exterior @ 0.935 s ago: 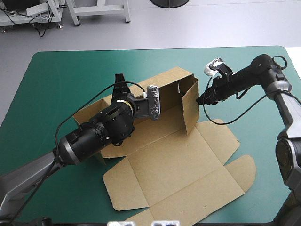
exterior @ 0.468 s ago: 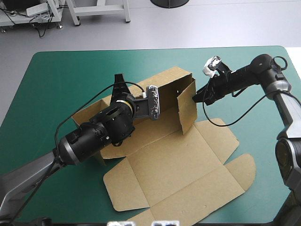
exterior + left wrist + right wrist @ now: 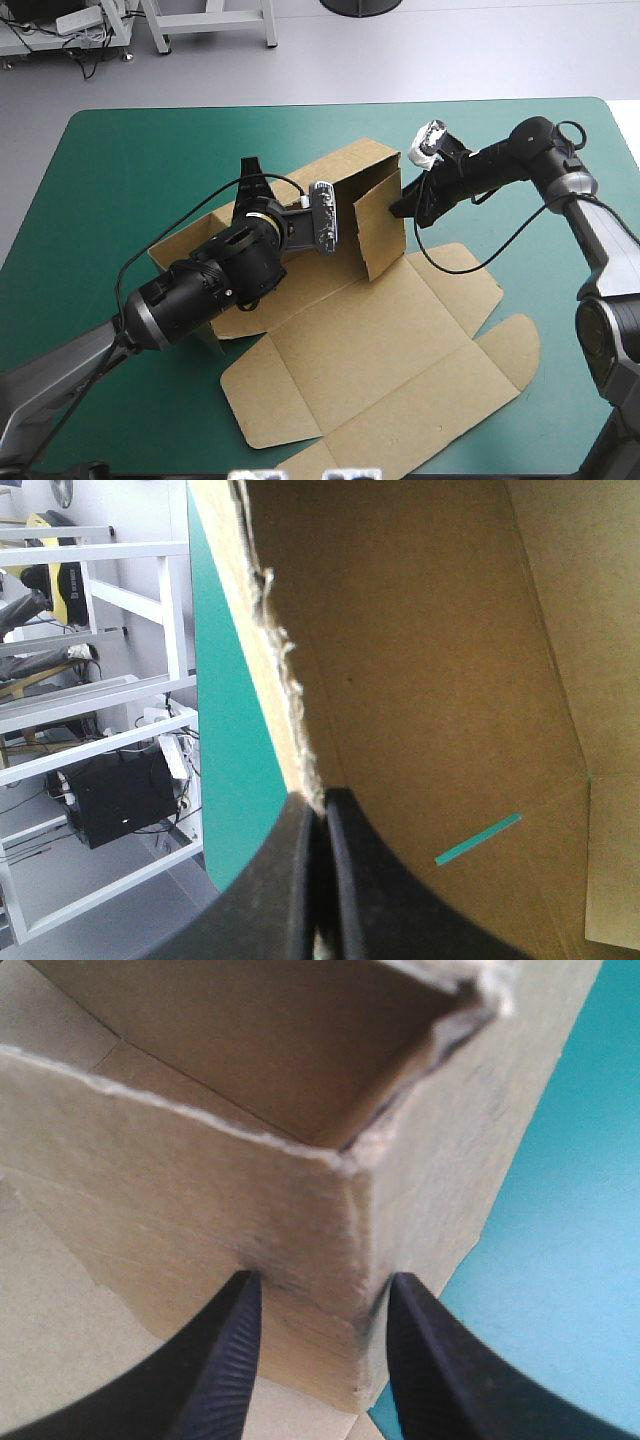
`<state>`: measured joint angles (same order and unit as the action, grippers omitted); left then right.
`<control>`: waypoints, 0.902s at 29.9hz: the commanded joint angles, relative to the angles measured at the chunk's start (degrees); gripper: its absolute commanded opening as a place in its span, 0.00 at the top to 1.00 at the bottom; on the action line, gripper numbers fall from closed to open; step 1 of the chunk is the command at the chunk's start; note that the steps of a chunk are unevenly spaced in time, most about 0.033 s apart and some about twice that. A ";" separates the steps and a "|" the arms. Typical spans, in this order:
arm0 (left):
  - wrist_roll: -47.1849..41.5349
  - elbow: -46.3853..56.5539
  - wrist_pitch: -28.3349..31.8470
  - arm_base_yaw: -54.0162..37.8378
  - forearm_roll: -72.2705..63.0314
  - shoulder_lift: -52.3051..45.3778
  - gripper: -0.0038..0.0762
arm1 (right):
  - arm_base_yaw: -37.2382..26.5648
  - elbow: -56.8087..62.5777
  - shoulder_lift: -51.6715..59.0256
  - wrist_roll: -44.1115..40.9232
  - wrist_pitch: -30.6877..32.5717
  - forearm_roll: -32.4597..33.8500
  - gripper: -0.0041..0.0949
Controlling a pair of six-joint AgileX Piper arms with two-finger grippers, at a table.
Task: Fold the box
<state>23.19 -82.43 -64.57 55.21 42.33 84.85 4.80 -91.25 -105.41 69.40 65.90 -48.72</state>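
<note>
High view | right gripper (image 3: 399, 209), fingers apart, has shoved right end flap (image 3: 380, 225) further inward | left gripper (image 3: 322, 815) clamped on box (image 3: 400, 340) far wall (image 3: 350, 172) | corner forming, tuck next

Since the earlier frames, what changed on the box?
The right hand, fingers open, moved in toward the middle of the box, swinging the raised end flap inward. The left hand stayed shut on the far wall. The flat panels shifted slightly.
</note>
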 commanded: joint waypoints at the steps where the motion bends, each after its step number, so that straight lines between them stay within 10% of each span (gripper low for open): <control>1: -0.48 -1.64 2.31 0.13 1.92 -1.81 0.96 | 0.37 -1.22 2.10 1.70 -2.19 -6.07 0.58; 27: 4.01 -1.64 1.90 0.13 1.52 -0.94 0.96 | 1.74 -1.22 -5.18 20.68 -8.10 -28.75 0.58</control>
<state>26.40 -82.43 -65.27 55.21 42.43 85.39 5.52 -91.25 -113.78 88.13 57.34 -72.01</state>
